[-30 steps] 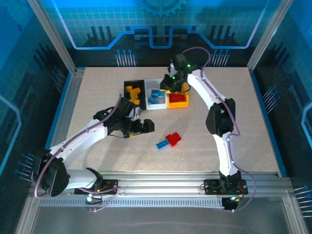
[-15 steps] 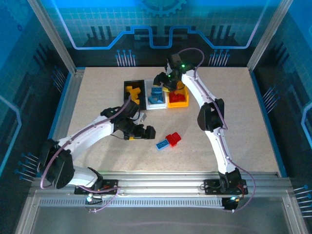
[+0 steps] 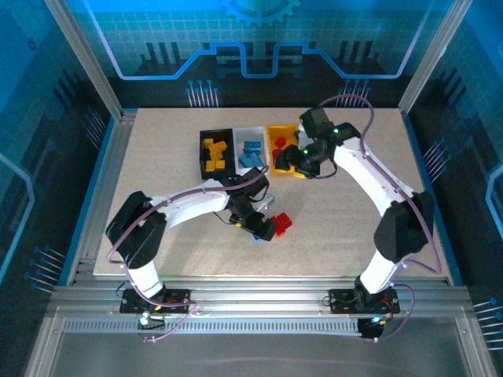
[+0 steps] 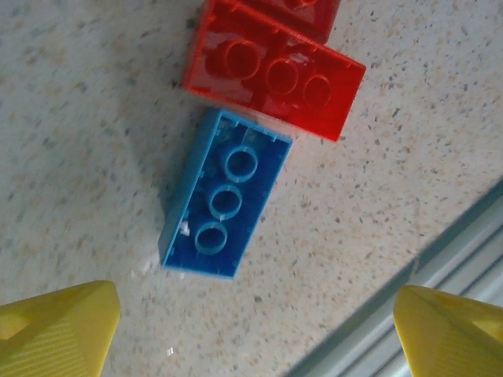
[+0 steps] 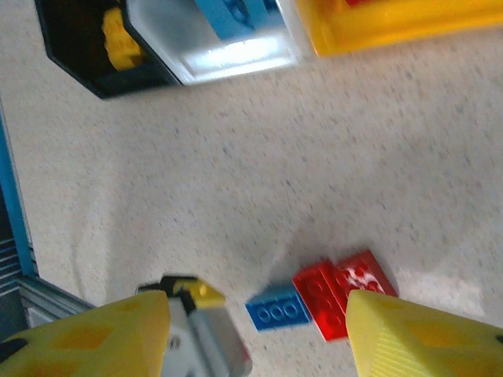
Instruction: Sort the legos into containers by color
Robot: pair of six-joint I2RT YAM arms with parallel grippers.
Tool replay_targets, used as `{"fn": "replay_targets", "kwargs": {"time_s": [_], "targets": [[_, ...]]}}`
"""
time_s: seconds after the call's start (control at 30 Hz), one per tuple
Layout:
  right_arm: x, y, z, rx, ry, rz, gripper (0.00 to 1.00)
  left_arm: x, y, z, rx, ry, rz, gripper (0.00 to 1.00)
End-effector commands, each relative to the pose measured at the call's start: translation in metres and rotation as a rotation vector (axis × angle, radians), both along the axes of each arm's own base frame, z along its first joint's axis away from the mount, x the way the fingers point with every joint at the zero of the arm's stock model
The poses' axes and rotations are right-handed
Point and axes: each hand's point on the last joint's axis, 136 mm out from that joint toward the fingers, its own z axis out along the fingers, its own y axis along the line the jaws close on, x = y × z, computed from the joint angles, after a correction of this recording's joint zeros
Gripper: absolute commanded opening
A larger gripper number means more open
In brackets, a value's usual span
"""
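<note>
left arm arrives over the blue brick

the left fingers (image 3: pixel 263 229) have slid in from the left side of the desk (image 3: pixel 369 236). now they hang over the blue lego brick (image 4: pixel 224 204), spread wide and touching nothing. the brick lies upside down near the middle of the desk, right against a red lego brick (image 4: pixel 275 78).

the right fingers (image 3: pixel 295 163) were over the bins a moment ago. they have pulled back to the near right corner of the orange bin (image 3: pixel 274 133). they are spread apart with nothing between them, so i think a brick got dropped in.

one blue and two red bricks are left out. the blue one should go far, into the white bin (image 3: pixel 253 131).
</note>
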Motion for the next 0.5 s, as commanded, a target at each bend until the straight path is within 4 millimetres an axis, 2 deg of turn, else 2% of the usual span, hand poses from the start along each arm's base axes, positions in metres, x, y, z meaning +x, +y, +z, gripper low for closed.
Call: {"fn": "replay_targets", "kwargs": {"time_s": [0.0, 0.17, 0.47], "targets": [[-0.017, -0.008, -0.009, -0.018, 0.014, -0.025, 0.63, 0.010, -0.005, -0.007, 0.041, -0.064, -0.111, 0.90], [-0.039, -0.023, -0.008, -0.039, 0.014, -0.047, 0.63, 0.012, -0.009, -0.023, 0.067, -0.067, -0.144, 0.84], [-0.044, -0.028, -0.007, -0.035, 0.011, -0.068, 0.63, 0.003, -0.004, -0.046, 0.126, -0.061, -0.167, 0.73]]}}
